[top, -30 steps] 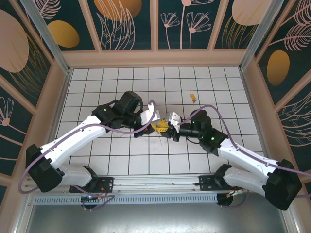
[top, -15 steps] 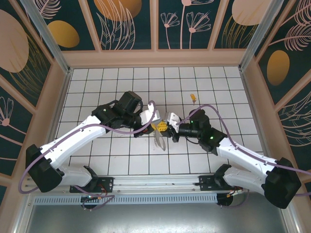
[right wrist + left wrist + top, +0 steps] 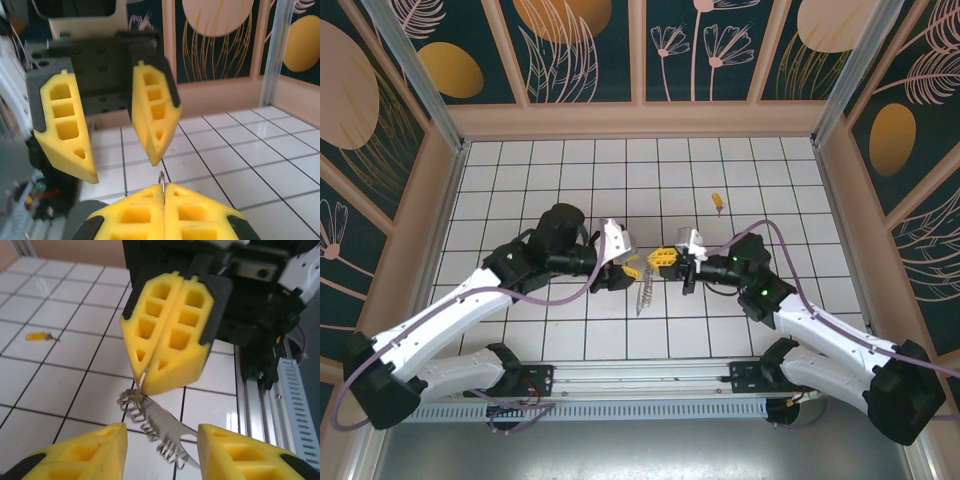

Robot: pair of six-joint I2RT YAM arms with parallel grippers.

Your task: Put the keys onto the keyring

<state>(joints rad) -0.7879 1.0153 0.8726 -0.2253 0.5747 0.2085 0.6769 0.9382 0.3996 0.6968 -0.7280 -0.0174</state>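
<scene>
The keyring (image 3: 142, 381) is a thin metal ring with a wire coil (image 3: 150, 427) and a flat silvery blade hanging from it. My right gripper (image 3: 670, 258) is shut on the ring, whose top edge pokes up between the yellow pads (image 3: 162, 179). The keyring (image 3: 645, 290) dangles well clear of the tiles. My left gripper (image 3: 623, 270) stands open a short way to the left, its fingers (image 3: 75, 455) on either side of the hanging blade without touching it. A small key (image 3: 717, 201) with an orange-yellow head lies flat on the tiles behind the right gripper, and to the left in the left wrist view (image 3: 37, 335).
White tiled floor (image 3: 520, 190) ringed by a low tan wall (image 3: 640, 120) and patterned panels. An aluminium rail (image 3: 640, 375) with the arm bases runs along the near edge. Purple cables loop over both arms.
The left gripper has opened and pulled back to the left, away from the right gripper. The keyring now hangs from the right gripper alone, lower and more stretched out.
</scene>
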